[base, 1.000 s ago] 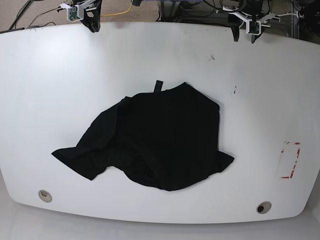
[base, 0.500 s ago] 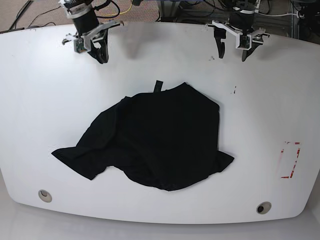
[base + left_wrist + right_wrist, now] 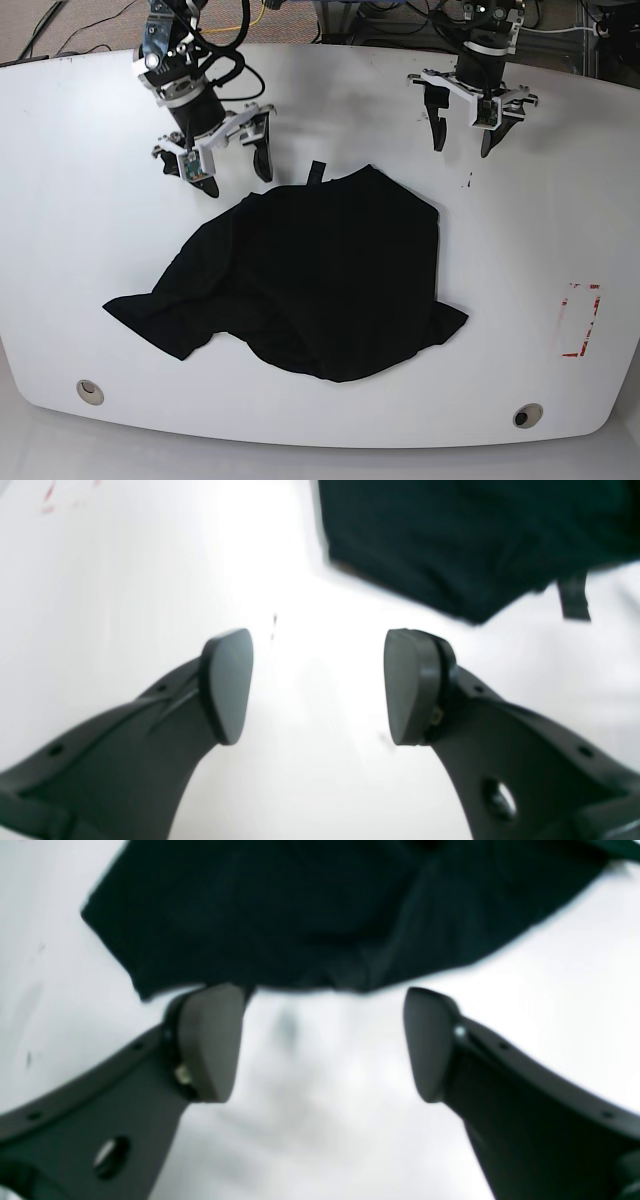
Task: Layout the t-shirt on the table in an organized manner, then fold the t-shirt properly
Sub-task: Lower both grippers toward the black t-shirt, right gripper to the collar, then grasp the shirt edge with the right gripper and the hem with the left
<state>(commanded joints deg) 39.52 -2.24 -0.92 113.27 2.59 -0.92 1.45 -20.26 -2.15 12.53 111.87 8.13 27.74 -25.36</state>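
I see bare counter all around the crumpled t-shirt, so both sides are passable. My left claw hangs with jaws spread over bare white surface, the right claw likewise just beside the shirt's edge. Nothing else blocks either.

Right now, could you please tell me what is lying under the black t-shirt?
Only the white table shows around the crumpled t-shirt. The fabric hides whatever tabletop or folded-under parts lie beneath it. Both the left claw and right claw hang open, apart from it.
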